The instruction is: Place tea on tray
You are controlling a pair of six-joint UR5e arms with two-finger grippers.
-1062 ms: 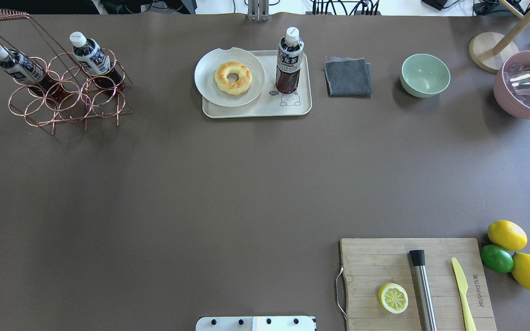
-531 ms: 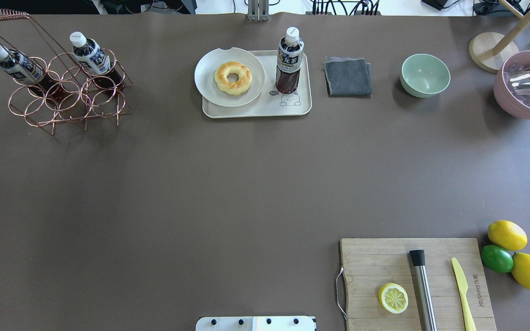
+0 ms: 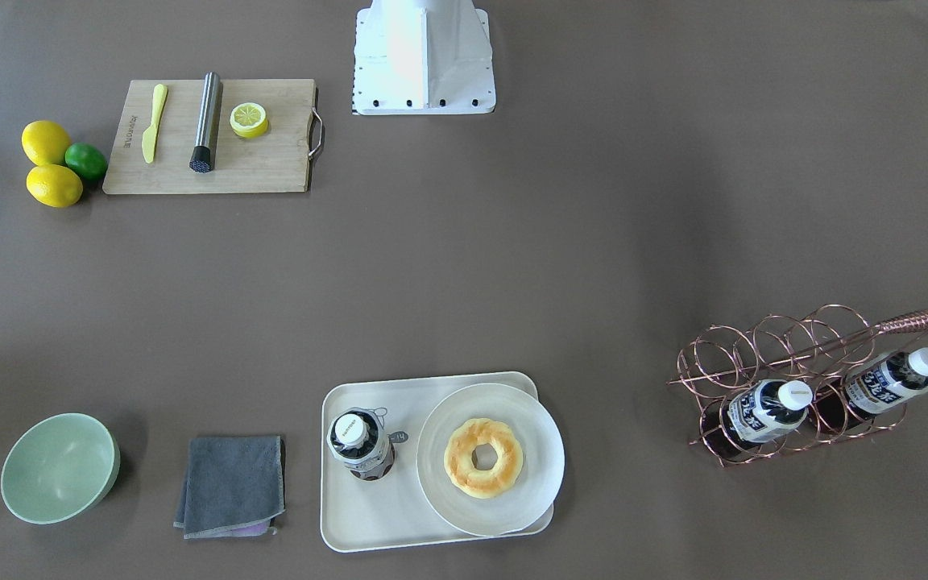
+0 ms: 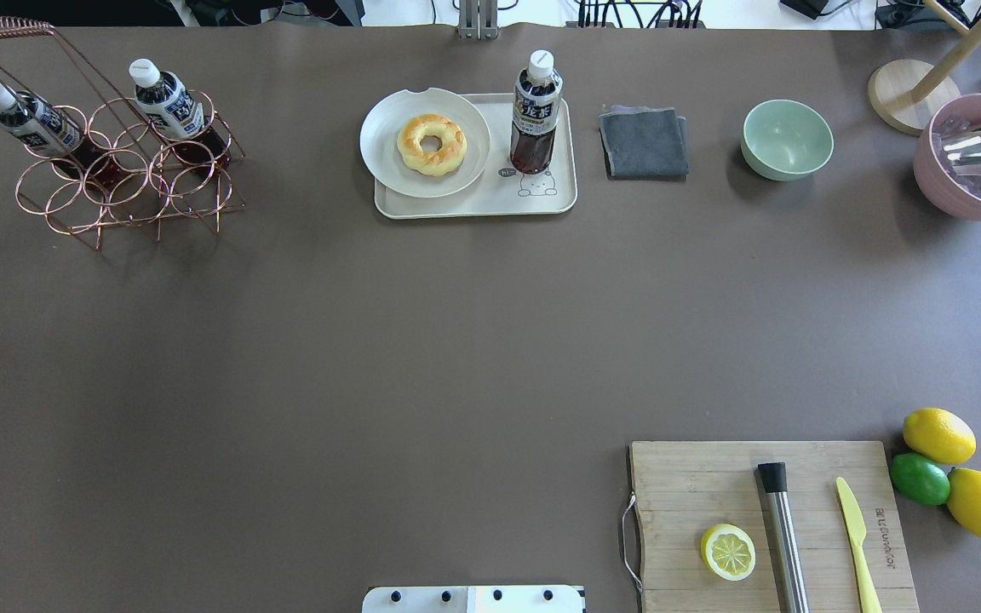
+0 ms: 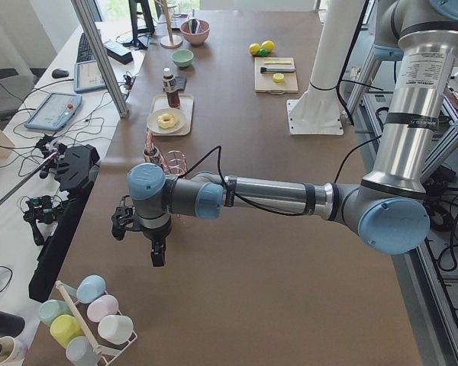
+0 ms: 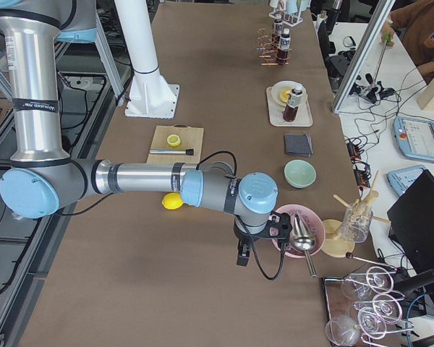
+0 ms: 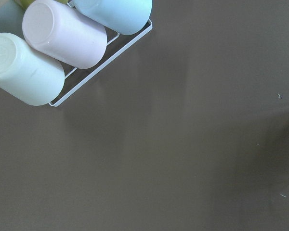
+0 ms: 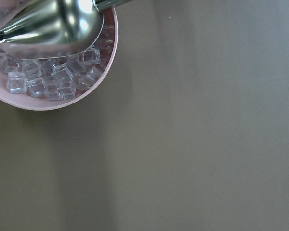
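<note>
One tea bottle [image 4: 535, 115] stands upright on the cream tray [image 4: 473, 206], to the right of a white plate [image 4: 384, 162] with a doughnut [image 4: 431, 144]. In the front-facing view the bottle [image 3: 361, 443] is seen from above on the tray [image 3: 367, 515]. Two more tea bottles [image 4: 169, 102] [image 4: 31, 122] lean in a copper wire rack [image 4: 124, 183] at the far left. My left gripper [image 5: 157, 256] hangs over the table's left end, far from the tray. My right gripper [image 6: 241, 257] is beside the pink bowl. Both are open.
A grey cloth [image 4: 644, 142] and a green bowl [image 4: 787, 139] lie right of the tray. A pink bowl of ice with a metal scoop [image 4: 976, 157] is at the far right. A cutting board [image 4: 806, 477] holds a lemon half, muddler and knife. Pastel cups [image 7: 62, 38] lie under the left wrist.
</note>
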